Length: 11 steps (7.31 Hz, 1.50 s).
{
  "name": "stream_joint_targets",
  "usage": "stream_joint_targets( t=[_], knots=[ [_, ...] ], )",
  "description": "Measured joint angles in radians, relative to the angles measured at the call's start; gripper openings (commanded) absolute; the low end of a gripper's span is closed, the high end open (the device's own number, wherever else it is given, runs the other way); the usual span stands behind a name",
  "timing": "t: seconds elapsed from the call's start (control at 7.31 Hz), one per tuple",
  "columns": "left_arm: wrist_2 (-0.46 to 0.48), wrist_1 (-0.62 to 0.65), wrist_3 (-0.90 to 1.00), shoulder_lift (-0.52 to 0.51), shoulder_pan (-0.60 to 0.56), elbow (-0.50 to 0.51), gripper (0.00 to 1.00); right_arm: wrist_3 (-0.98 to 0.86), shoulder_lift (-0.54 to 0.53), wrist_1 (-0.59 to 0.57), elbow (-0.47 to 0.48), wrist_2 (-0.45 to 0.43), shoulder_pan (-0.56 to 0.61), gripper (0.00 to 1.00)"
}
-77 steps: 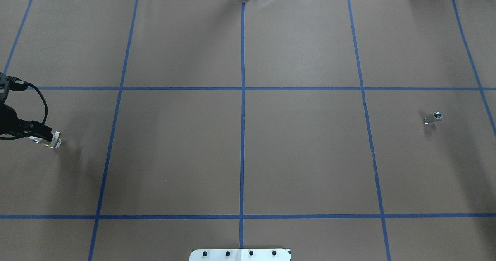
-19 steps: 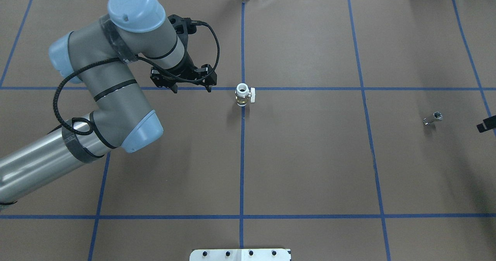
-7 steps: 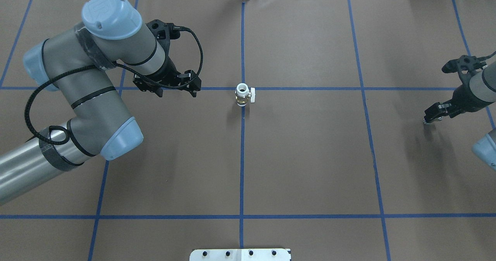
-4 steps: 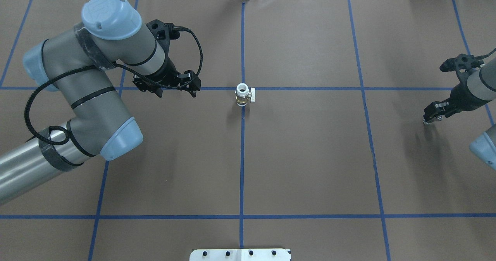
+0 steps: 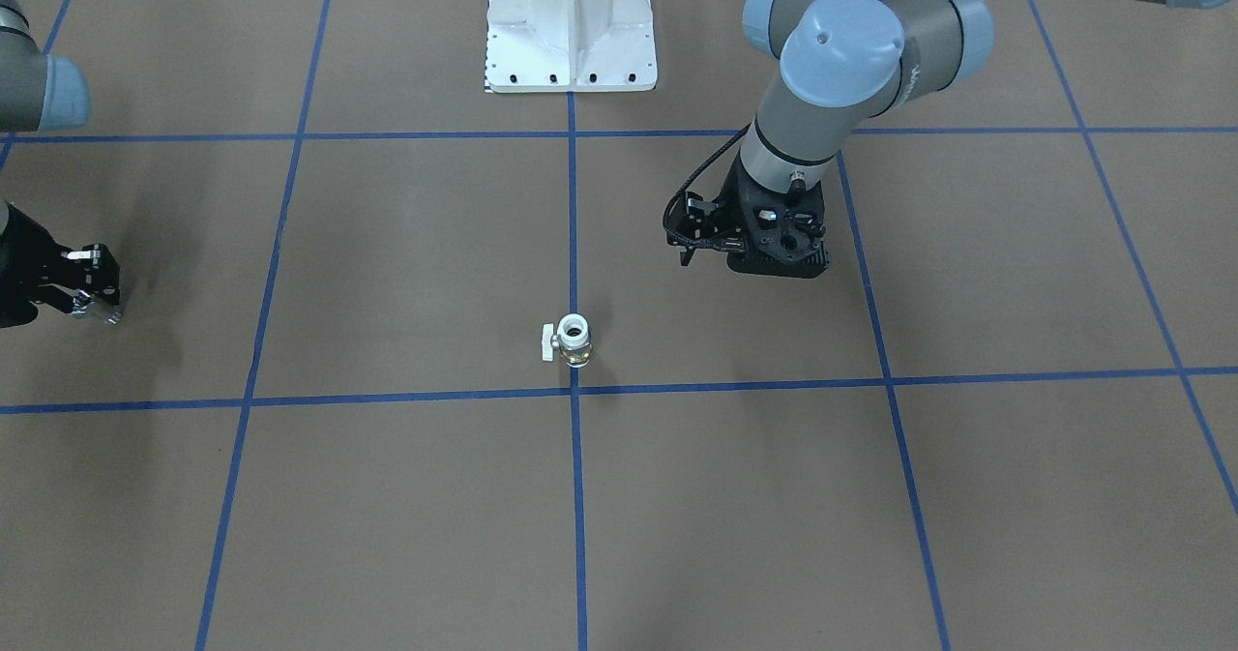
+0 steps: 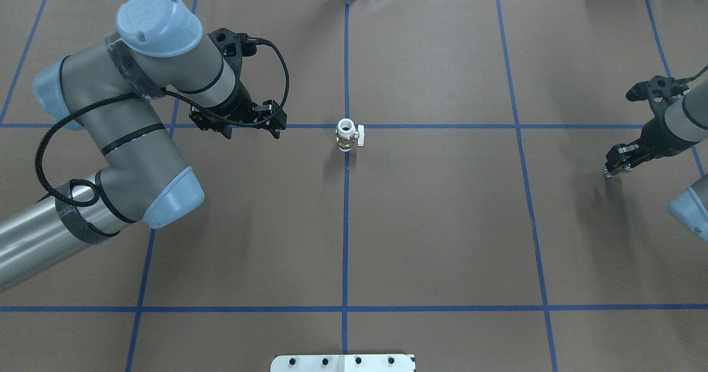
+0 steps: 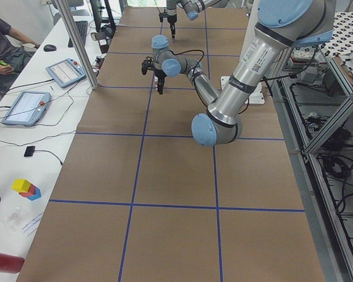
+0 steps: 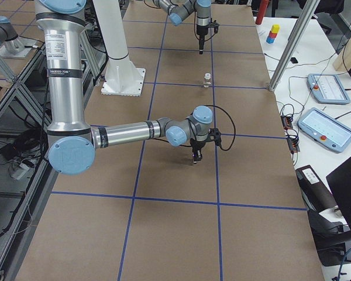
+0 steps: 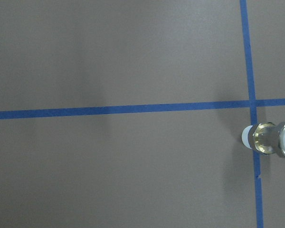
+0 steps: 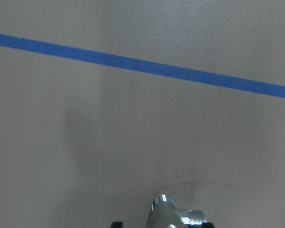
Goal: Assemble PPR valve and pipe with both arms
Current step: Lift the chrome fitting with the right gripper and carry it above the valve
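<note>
Brass-white PPR valve (image 6: 347, 134) upright, untouched; L gripper (image 6: 250, 135) spread, R gripper (image 6: 613, 171) at pipe (image 10: 173, 216), grip unclear.

Overhead view: the PPR valve (image 6: 347, 135) stands mid-frame on the worktop (image 6: 442, 223) — left gripper (image 6: 252, 135) apart to its left; pipe (image 6: 609, 173) far right, at the right gripper (image 6: 617, 164).

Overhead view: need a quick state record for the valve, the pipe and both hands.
PPR valve: upright on the centre tape line, nothing touching it
pipe: far from the valve, at the right hand's tips, not joined
left hand: open, empty, beside the valve with a clear gap
right hand: down at the pipe; cannot tell whether it is gripping
assembly: not yet done
</note>
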Motion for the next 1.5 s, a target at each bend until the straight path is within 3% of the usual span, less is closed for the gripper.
stream_joint_targets(
  t=[0.14,0.68,1.09,1.5],
  knots=[
    [0.0,0.0,0.0,0.0,0.0,0.0,0.99,-0.004,0.0,0.0,-0.001,0.0,0.0,0.0],
    [0.0,0.0,0.0,-0.001,-0.004,-0.004,0.99,0.053,0.063,-0.031,0.04,0.011,0.001,0.0],
    [-0.003,-0.003,0.102,0.077,-0.035,-0.05,0.99,0.277,0.377,-0.276,0.039,0.006,-0.03,0.0],
    [-0.007,-0.015,0.265,0.218,-0.091,-0.093,0.99,0.651,0.722,-0.355,-0.109,-0.036,-0.141,0.0]
  ],
)
